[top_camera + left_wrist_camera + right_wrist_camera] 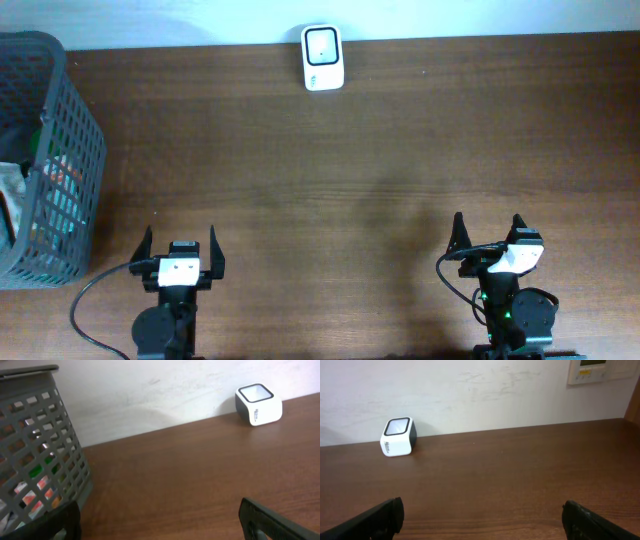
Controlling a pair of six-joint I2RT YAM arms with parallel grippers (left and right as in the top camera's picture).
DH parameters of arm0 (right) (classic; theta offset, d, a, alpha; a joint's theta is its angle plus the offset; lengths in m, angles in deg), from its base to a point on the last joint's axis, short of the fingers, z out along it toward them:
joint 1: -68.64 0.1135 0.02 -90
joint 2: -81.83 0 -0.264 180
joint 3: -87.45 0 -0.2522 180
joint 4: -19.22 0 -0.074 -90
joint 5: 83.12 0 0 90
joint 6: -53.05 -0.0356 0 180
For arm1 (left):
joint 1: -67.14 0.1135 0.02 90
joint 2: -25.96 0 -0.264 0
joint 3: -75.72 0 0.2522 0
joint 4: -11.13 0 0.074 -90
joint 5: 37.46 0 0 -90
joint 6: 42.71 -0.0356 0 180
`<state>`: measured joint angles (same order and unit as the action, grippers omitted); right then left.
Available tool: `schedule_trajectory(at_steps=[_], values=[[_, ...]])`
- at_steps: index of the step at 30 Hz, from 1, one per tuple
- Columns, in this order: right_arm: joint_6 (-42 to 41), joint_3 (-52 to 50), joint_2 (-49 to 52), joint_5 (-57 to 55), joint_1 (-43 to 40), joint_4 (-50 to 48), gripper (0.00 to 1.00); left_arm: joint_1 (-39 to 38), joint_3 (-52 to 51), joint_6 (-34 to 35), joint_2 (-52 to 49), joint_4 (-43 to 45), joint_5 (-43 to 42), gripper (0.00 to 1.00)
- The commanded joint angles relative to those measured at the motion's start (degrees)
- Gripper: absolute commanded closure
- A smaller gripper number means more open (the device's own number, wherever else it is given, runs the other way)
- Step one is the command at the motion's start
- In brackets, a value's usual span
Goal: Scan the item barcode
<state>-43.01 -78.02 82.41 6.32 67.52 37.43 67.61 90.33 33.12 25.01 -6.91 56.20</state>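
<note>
Dark wooden surface (pixel 350 150) against pale wall (pixel 470 395). White scanner (pixel 322 57) at far edge. Grey mesh basket (pixel 70 150) well left of scanner, packaged items (pixel 10 195) inside. Left hand (pixel 178 240) and right hand (pixel 488 228) nearside of scanner, well apart, both released, grasping nothing.

One white scanner (pixel 322 58) at 12 o'clock. One grey mesh basket (pixel 45 160) at 9 o'clock, contents too jumbled to count. Two grippers: left gripper (pixel 179 240) at 7 o'clock, right gripper (pixel 488 226) at 5 o'clock.
</note>
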Motion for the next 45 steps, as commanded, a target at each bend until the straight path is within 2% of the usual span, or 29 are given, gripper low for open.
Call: schedule_trajectory(at_steps=[1, 6, 13, 15, 18, 22, 24, 30, 35, 37, 41, 45], values=[[-0.35, -0.46, -0.33, 0.09, 0.42, 0.11, 0.02, 0.20, -0.31, -0.85, 0.59, 2.34, -3.43, 0.01], [-0.35, -0.46, -0.33, 0.09, 0.42, 0.11, 0.02, 0.20, 4.96, 5.55, -3.56, 2.84, -4.00, 0.01], [-0.35, -0.46, -0.33, 0.09, 0.42, 0.13, 0.02, 0.20, 31.19, 5.84, -30.82, -0.94, -15.19, 0.01], [-0.35, -0.46, -0.33, 0.09, 0.42, 0.13, 0.02, 0.20, 42.23, 8.22, -40.09, -5.79, -17.46, 0.01], [-0.35, -0.46, -0.33, 0.09, 0.42, 0.11, 0.02, 0.20, 58.03, 8.20, -51.84, -17.25, -17.92, 0.01], [-0.35, -0.46, -0.33, 0.09, 0.42, 0.11, 0.02, 0.20, 81.13, 8.33, -68.26, -38.03, -21.03, 0.01], [-0.35, -0.46, -0.33, 0.09, 0.42, 0.11, 0.02, 0.20, 82.99, 8.31, -71.28, -40.00, -23.65, 0.01], [-0.35, -0.46, -0.33, 0.09, 0.42, 0.11, 0.02, 0.20, 82.99, 8.33, -73.94, -39.06, -23.56, 0.01], [-0.35, -0.46, -0.33, 0.09, 0.42, 0.11, 0.02, 0.79, 83.43, 12.07, -73.96, -35.32, -14.88, 0.01], [-0.35, -0.46, -0.33, 0.09, 0.42, 0.13, 0.02, 2.54, 84.54, 12.11, -74.01, -35.54, -14.10, 0.01], [-0.35, -0.46, -0.33, 0.09, 0.42, 0.11, 0.02, 12.28, 90.14, 14.45, -74.12, -37.59, -14.08, 0.00], [-0.35, -0.46, -0.33, 0.09, 0.42, 0.11, 0.02, 26.16, 92.54, 17.73, -74.12, -37.66, -11.52, 0.02]])
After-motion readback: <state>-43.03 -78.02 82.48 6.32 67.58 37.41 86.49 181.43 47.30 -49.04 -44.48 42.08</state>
